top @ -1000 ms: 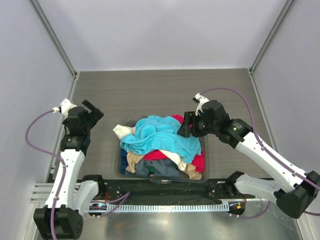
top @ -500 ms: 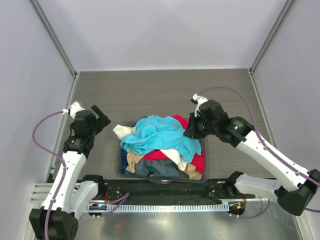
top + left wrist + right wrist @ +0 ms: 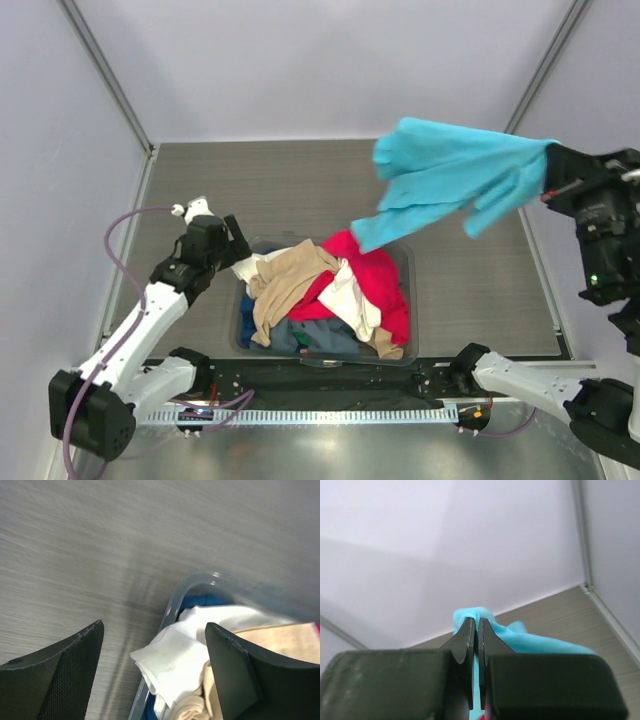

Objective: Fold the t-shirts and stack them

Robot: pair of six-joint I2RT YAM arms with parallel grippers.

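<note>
Turquoise shirt [image 3: 450,175]: aloft, trailing left from right gripper [image 3: 475,630].
Right gripper: pinched tight on shirt's edge.
Left gripper [image 3: 154,626]: spread wide, empty, above bin [image 3: 172,605] corner.

Plain turquoise t-shirt [image 3: 450,172], red t-shirt [image 3: 376,282], tan t-shirt [image 3: 287,283].

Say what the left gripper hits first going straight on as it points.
Likely the cream-white shirt fold draped over the bin corner, centred ahead of the open left gripper; depth is unclear.

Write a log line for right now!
right gripper: shut on turquoise shirt, held high | left gripper: open over white shirt | bin: shirts piled
</note>
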